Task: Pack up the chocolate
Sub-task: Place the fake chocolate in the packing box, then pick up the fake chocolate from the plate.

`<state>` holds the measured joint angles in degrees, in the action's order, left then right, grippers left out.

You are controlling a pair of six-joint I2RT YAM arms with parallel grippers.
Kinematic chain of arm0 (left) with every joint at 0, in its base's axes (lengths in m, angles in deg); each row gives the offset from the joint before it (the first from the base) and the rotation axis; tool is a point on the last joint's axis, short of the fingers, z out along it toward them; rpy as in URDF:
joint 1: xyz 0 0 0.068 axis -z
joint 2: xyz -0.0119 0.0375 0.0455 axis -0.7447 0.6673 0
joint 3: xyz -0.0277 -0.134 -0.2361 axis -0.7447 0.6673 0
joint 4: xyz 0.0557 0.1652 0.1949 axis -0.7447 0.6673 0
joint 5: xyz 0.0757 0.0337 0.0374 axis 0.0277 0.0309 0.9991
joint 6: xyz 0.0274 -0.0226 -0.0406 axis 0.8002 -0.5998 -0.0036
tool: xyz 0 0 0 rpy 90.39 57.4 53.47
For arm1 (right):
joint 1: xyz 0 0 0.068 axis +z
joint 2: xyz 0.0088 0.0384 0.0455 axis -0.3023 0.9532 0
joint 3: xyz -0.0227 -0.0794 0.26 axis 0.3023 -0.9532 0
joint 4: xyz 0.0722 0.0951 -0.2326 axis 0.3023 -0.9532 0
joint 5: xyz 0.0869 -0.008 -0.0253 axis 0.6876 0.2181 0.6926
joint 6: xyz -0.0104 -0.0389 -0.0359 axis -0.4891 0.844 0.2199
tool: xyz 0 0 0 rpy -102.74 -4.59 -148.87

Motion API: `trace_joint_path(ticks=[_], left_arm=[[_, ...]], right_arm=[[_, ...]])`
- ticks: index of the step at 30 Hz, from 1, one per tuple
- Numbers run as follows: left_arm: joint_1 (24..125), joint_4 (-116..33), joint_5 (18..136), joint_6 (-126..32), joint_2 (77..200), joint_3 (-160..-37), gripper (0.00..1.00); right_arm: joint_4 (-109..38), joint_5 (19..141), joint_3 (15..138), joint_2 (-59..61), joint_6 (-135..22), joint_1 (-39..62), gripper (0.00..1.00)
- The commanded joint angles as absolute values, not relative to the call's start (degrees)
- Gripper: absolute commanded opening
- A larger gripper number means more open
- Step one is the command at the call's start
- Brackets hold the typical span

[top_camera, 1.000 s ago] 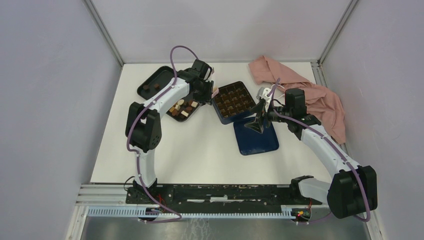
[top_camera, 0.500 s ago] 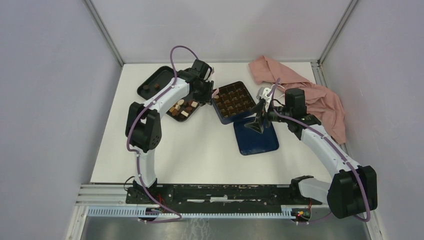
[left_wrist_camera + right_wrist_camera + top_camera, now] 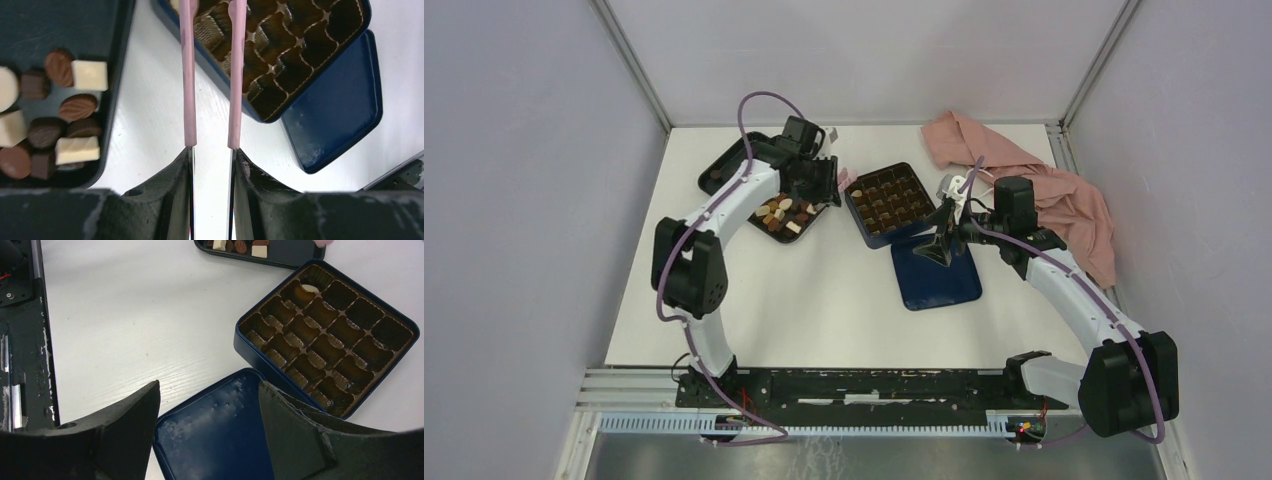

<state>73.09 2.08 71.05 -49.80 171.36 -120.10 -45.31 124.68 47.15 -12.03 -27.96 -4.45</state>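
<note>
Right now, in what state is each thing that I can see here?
box, open, most cells look empty
lid, off, lying flat beside box
tray, holding loose chocolate
left gripper, open, empty
right gripper, open, empty, above lid
cloth, crumpled

Your left arm (image 3: 724,212) and right arm (image 3: 1074,300) both pair white link shells with bulky black joint housings. A thin purple cable (image 3: 769,94) loops along each. The left gripper (image 3: 210,30) has fingers (image 3: 188,75) sleeved in pink; the right gripper (image 3: 207,390) is matte black.
</note>
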Motion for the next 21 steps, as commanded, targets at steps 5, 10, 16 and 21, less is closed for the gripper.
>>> trace_joint_path(ticks=[5, 10, 16, 21], left_arm=[[63.98, 3.37, 67.66, -45.71, 163.1, -112.69, 0.37], [60.43, 5.89, 72.16, -42.89, 162.14, -110.78, 0.37], [58.21, 6.24, 78.97, -42.35, 165.26, -113.37, 0.37], [57.88, 7.66, 81.71, -42.11, 170.6, -118.44, 0.37]], right_arm=[[-44.61, 124.46, 49.69, -11.88, -27.15, -4.09, 0.78], [-44.58, 124.55, 49.67, -11.68, -27.18, -4.1, 0.78], [-44.58, 124.81, 49.67, -11.46, -27.43, -4.07, 0.78], [-44.6, 124.99, 49.67, -11.57, -27.44, -4.13, 0.77]])
